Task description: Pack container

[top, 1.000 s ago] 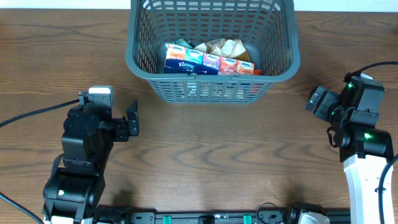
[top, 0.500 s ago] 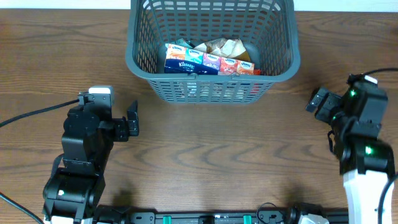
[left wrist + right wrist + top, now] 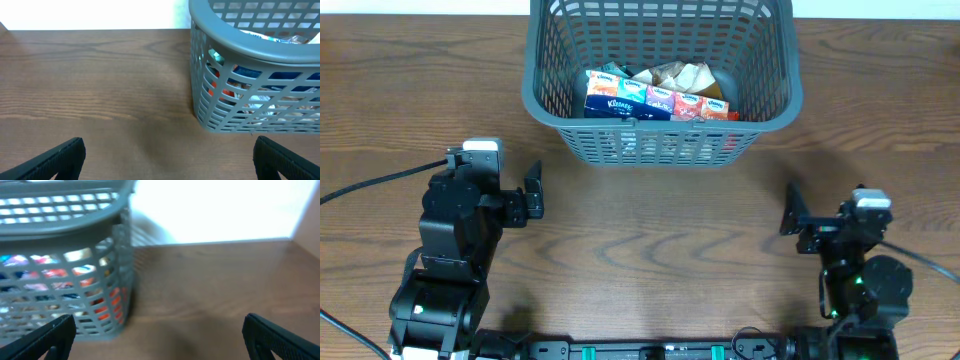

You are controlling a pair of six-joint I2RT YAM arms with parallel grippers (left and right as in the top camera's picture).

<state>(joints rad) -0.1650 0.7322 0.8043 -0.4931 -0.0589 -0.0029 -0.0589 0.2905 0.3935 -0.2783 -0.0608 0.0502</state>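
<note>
The container (image 3: 660, 118), a large grey-blue slotted basket, stands at the table's far middle. In it lie Kleenex tissue packs (image 3: 625, 98) and crumpled snack packets (image 3: 675, 76). My left gripper (image 3: 532, 190) is open and empty, high over the table in front of and left of the basket. In the left wrist view (image 3: 167, 160) the basket's corner (image 3: 235, 45) is ahead to the right. My right gripper (image 3: 796, 215) is open and empty, in front of and right of the basket. In the right wrist view (image 3: 160, 337) the basket (image 3: 60, 225) is ahead to the left, blurred.
Bare brown wooden table (image 3: 660, 240) lies between the two arms and in front of the basket. A black cable (image 3: 370, 185) runs off left from the left arm. A white wall edge (image 3: 100, 15) borders the table's far side.
My right arm has swung from the right edge toward the front and left, and now faces the basket. My left arm has not moved.
</note>
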